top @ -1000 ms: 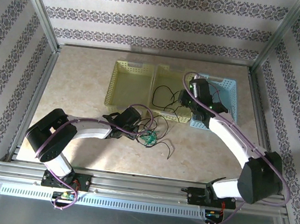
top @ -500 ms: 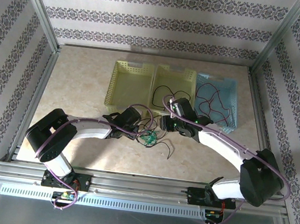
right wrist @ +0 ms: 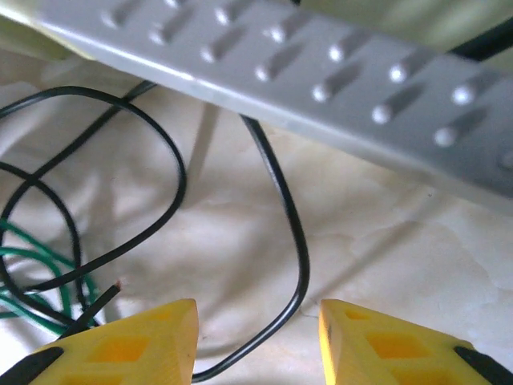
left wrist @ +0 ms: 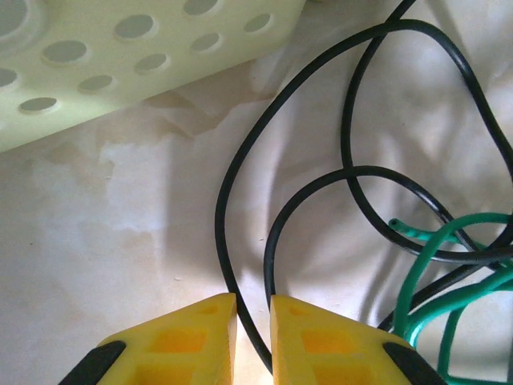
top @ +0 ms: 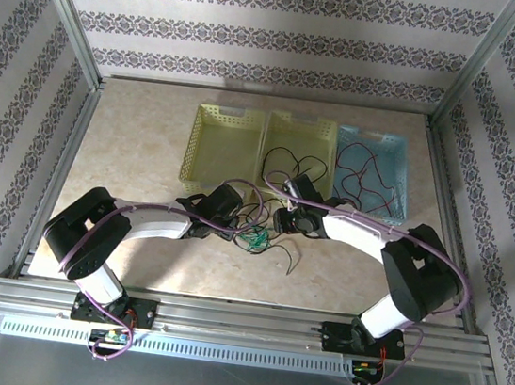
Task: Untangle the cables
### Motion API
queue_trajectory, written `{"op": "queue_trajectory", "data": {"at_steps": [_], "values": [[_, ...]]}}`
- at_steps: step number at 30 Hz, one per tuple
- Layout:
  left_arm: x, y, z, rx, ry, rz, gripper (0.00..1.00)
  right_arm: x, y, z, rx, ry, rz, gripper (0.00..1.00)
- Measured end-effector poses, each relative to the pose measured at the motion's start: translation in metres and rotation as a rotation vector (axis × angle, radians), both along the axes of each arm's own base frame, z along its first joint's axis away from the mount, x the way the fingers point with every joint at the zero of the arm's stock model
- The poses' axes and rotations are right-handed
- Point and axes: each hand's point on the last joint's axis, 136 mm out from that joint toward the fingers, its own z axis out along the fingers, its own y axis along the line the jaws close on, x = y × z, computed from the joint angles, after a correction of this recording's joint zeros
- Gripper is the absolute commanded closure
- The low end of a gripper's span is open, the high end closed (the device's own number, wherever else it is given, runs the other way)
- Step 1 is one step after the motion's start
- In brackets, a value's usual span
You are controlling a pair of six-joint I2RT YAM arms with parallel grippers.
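Cables (top: 257, 233): black-green knot mid-table, 6 o'clock of yellow basket (top: 300, 118). Black cable (left wrist: 228, 184) pinched between near-closed fingers of left gripper (left wrist: 252, 311), likely as anchor. Green cable (left wrist: 425, 265) at 4 o'clock. Right gripper (right wrist: 256, 314) spread, straddling black strand (right wrist: 298, 241), probably to pull it free. Red cable (top: 367, 169) in blue basket (top: 372, 133), 2 o'clock.

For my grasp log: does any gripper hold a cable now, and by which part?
The left gripper seems to pinch a black cable somewhere along its length, not at an end. The right gripper is open and holds nothing.
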Motion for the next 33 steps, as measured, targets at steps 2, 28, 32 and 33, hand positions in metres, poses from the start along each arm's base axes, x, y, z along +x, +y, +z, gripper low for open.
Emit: {"op": "queue_trajectory", "data": {"at_steps": [2,28,32,33], "values": [[0.000,0.000,0.001,-0.001,-0.001,0.000,0.82,0.000,-0.002,-0.005,-0.015,0.006,-0.005,0.57],[0.000,0.000,0.002,-0.003,-0.004,0.000,0.82,0.010,-0.004,0.029,-0.064,-0.215,-0.068,0.99],[-0.001,0.002,0.000,0.003,-0.001,0.003,0.84,0.011,-0.025,0.077,-0.020,-0.361,-0.163,0.99],[-0.001,0.002,-0.001,0.006,-0.001,0.004,0.84,0.011,-0.031,0.089,-0.008,-0.397,-0.193,0.99]]}}
